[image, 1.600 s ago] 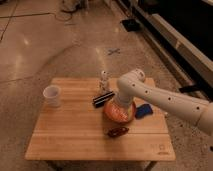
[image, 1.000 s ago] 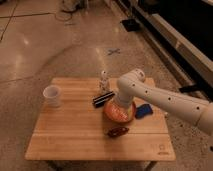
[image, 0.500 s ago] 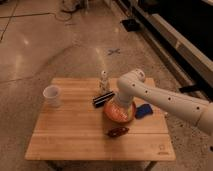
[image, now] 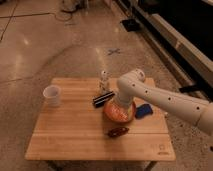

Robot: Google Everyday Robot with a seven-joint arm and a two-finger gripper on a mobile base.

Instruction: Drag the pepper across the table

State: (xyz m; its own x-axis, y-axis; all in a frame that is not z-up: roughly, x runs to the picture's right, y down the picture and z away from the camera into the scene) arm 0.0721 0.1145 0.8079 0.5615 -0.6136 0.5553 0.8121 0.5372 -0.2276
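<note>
The pepper [image: 118, 132] is a small dark red-brown shape lying on the light wooden table [image: 70, 135], just in front of the orange bowl [image: 128, 118]. My white arm reaches in from the right and bends down over the bowl. My gripper [image: 118, 107] hangs over the bowl's middle, a little behind and above the pepper. The arm's wrist hides part of the bowl.
A white cup [image: 52, 95] stands at the table's left. A small white bottle [image: 104, 80] stands at the back. A black flat object [image: 103, 99] lies left of the bowl and a blue object [image: 145, 111] lies right of it. The floor surrounds the table.
</note>
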